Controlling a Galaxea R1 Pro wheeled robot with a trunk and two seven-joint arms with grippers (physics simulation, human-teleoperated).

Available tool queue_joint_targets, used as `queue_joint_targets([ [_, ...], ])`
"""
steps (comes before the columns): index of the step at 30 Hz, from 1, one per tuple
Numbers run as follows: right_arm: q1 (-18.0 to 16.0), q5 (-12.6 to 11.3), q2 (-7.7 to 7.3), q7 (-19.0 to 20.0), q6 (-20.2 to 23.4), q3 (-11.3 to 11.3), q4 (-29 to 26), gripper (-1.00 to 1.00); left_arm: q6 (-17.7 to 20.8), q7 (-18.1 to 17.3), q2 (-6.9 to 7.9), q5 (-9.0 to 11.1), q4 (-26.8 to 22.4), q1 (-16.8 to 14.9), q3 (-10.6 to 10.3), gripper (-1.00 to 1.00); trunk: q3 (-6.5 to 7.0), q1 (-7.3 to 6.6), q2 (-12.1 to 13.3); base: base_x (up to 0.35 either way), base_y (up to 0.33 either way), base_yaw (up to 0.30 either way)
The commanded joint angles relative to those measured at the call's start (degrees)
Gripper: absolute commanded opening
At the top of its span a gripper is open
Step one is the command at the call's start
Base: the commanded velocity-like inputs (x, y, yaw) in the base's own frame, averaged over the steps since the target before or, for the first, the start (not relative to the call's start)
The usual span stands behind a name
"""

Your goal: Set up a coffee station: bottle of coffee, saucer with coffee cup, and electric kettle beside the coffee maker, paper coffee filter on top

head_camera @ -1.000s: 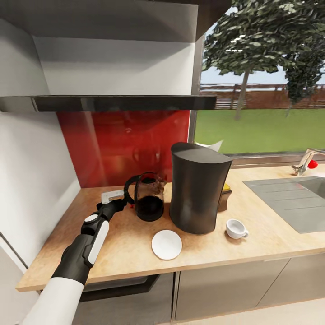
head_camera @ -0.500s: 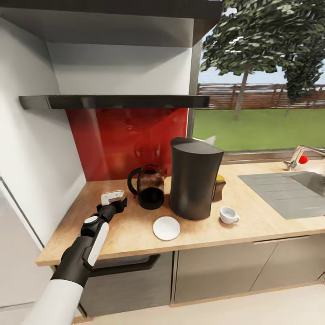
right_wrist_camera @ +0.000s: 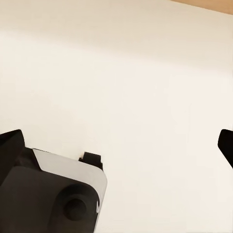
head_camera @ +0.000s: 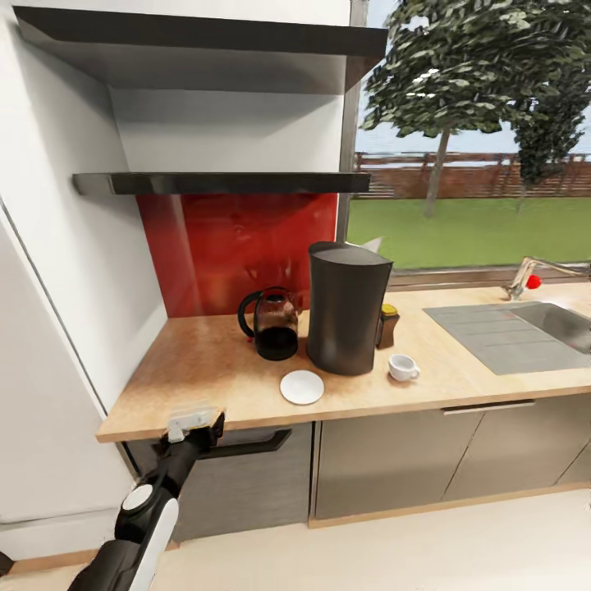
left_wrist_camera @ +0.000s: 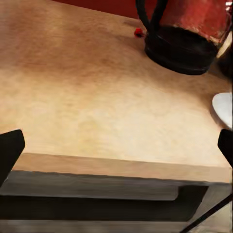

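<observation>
**Coffee gear grouped on kitchen counter as robot's left arm draws back from the kettle**

Head view: The left arm rises from the bottom of the frame, black forearm with a white panel, its gripper (head_camera: pixel 195 424) level with the front edge of the countertop (head_camera: pixel 205 369) near the left corner, over a dark cabinet front. Whether its fingers are spread is hard to judge from here. On the pale wood-grain worktop a tall, dark grey, smooth-sided coffee maker (head_camera: pixel 347 307) stands in front of a glossy red backsplash. Just left of it sits the electric kettle (head_camera: pixel 271 323), rounded glass, dark inside, with a black loop handle. A flat round white saucer (head_camera: pixel 301 387) lies in front, between kettle and coffee maker, bare. The small white coffee cup (head_camera: pixel 402 367) stands on the counter to the right of the coffee maker, apart from the saucer. The bottle of coffee (head_camera: pixel 387 325), brown with a yellowish band, stands close against the machine's right side. A white tip of the paper coffee filter (head_camera: pixel 373 244) shows behind the machine's top. The thin black kitchen shelf (head_camera: pixel 222 182) hangs above. A grey sink (head_camera: pixel 517 328) is set in the counter at right.

Left wrist view: Two black fingertips (left_wrist_camera: pixel 10 148) sit wide apart with nothing between them. Beyond lie the wood-grain worktop, the kettle's black base, a small red button (left_wrist_camera: pixel 139 32) and the saucer's rim.

Right wrist view: The right gripper's (right_wrist_camera: pixel 116 145) dark fingertips stand far apart, holding nothing, over a pale cream floor (right_wrist_camera: pixel 126 73) and part of the robot's white-and-black body (right_wrist_camera: pixel 53 194).
</observation>
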Motion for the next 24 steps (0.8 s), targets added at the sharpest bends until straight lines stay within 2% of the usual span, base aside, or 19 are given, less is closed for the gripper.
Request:
queue_joint_targets([
  [1,0.0,0.1,-0.05,-0.2,-0.1,0.4,0.0,1.0,-2.5,-1.3,0.1,0.6,-0.3,3.7,0.2,1.0,-0.08,0.0,-0.1,-0.084,0.0,0.0],
  [3,0.0,0.1,-0.06,-0.2,-0.1,0.4,0.0,1.0,-5.7,-2.2,0.19,0.5,-0.1,7.2,0.3,1.0,-0.08,0.0,-0.1,-0.044,0.0,0.0],
  [4,0.0,0.1,-0.05,-0.2,-0.1,0.4,0.0,1.0,-8.6,-2.6,0.22,0.4,0.0,9.7,0.4,1.0,-0.08,0.0,-0.1,-0.018,0.0,0.0],
  [7,0.0,0.1,-0.06,-0.2,-0.1,0.4,0.0,1.0,-14.5,-2.9,0.38,0.3,1.2,14.3,0.4,1.0,-0.08,0.0,-0.1,-0.008,0.0,0.0],
  [8,0.0,0.1,-0.04,-0.2,-0.1,0.4,0.0,1.0,-16.9,-2.9,0.46,0.2,6.2,15.9,0.4,1.0,-0.08,0.0,-0.1,-0.002,0.0,0.0],
  [9,0.0,0.1,-0.05,-0.2,-0.1,0.4,0.0,1.0,-17.6,-2.9,0.48,0.0,9.7,16.4,0.4,1.0,-0.08,0.0,-0.1,-0.001,0.0,0.0],
  [12,0.0,0.1,-0.03,-0.2,-0.1,0.4,0.0,1.0,-18.4,-2.9,0.56,-0.2,17.8,16.7,0.5,1.0,-0.08,0.0,-0.1,0.0,0.0,0.0],
  [13,0.0,0.1,-0.02,-0.2,-0.1,0.4,0.0,1.0,-18.6,-2.8,0.75,-0.3,22.0,16.7,0.4,1.0,-0.08,0.0,-0.1,0.0,0.0,0.0],
  [15,0.0,0.1,-0.02,-0.2,-0.1,0.4,0.0,1.0,-18.7,-2.6,1.45,-0.4,27.2,16.8,0.4,1.0,-0.08,0.0,-0.1,0.0,0.0,0.0],
  [16,0.0,0.1,-0.02,-0.2,-0.1,0.4,0.0,1.0,-18.8,-2.4,2.74,-0.4,32.0,16.8,0.4,1.0,-0.08,0.0,-0.1,0.0,0.0,0.0],
  [19,0.0,0.1,-0.02,-0.2,-0.1,0.4,0.0,1.0,-18.8,-2.3,4.53,-0.4,38.0,16.8,0.4,1.0,-0.08,0.0,-0.1,0.0,0.0,0.0],
  [24,0.0,0.0,-0.02,-0.2,-0.1,0.0,0.0,1.0,-17.9,-2.2,8.75,-0.3,56.5,16.5,0.3,1.0,-0.08,0.0,-0.1,0.0,0.0,0.0],
])
